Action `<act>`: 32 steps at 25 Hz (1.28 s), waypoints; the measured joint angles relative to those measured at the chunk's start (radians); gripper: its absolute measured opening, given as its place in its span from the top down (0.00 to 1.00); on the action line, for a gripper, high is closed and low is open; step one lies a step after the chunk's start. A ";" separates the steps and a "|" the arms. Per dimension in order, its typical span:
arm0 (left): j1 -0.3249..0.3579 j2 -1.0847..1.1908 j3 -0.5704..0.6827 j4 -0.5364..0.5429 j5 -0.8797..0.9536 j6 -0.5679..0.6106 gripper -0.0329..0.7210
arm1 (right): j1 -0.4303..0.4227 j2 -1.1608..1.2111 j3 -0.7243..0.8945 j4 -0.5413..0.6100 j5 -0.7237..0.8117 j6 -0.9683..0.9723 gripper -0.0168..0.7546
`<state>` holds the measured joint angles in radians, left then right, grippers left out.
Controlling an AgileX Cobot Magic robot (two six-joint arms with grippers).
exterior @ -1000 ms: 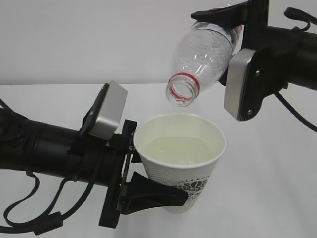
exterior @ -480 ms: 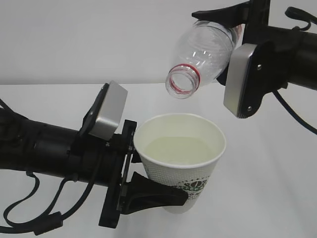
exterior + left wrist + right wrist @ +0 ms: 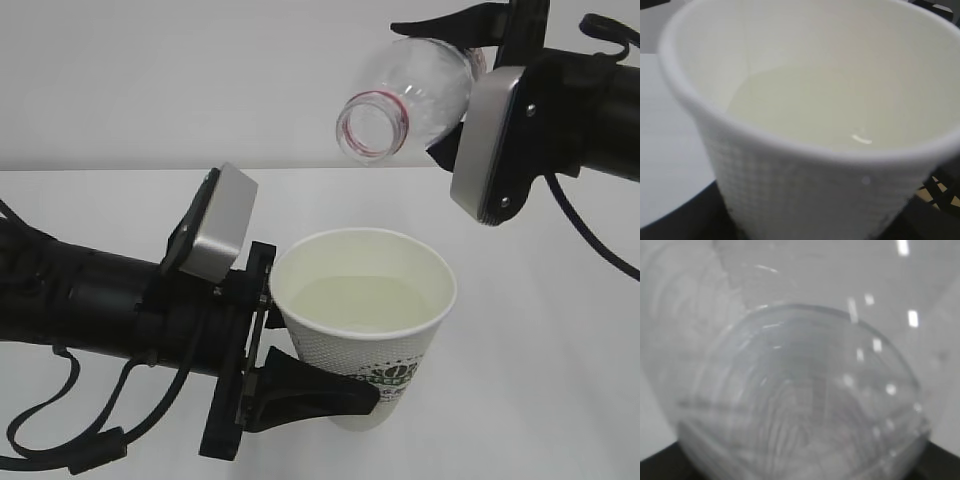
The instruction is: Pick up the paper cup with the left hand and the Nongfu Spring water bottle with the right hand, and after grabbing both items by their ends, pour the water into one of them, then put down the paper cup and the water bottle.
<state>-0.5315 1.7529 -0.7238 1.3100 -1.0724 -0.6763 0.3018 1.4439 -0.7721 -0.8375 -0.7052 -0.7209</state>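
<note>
Paper cup (image 3: 364,325), white and tapered with a rolled rim, sits low in the middle of the exterior view, upright, grasped near its base by the left end effector (image 3: 330,395). Its side carries a grid of small grey dots and a green logo near the bottom. Inside it lies water (image 3: 362,303), clear with a faint yellow tint against the white wall, filling roughly the lower half; the left wrist view shows the same pale liquid (image 3: 840,107) with one small bright glint.

Above and slightly right of the cup hangs a clear ribbed plastic bottle (image 3: 405,98), tipped nearly level, its open mouth with a red neck ring facing left and toward the camera. It looks empty. Its far end is grasped by the right end effector (image 3: 470,45), whose silver-grey wrist box hides part of the bottle. The bottle mouth and cup rim are apart, with nothing between them.

A black arm with loose cables and a silver-grey box fills the lower left. The counter (image 3: 560,380) is plain white; behind it is a bare pale grey wall (image 3: 180,80).
</note>
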 joint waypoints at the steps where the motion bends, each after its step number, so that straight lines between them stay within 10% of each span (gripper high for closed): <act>1: 0.000 0.000 0.000 0.000 0.000 0.000 0.33 | 0.000 0.000 0.000 0.000 0.000 0.012 0.34; 32: 0.000 0.000 0.000 0.000 -0.021 0.000 0.34 | 0.000 0.000 0.000 0.045 0.000 0.485 0.34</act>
<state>-0.5315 1.7529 -0.7238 1.3100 -1.0930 -0.6763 0.3018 1.4439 -0.7721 -0.7926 -0.7052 -0.2360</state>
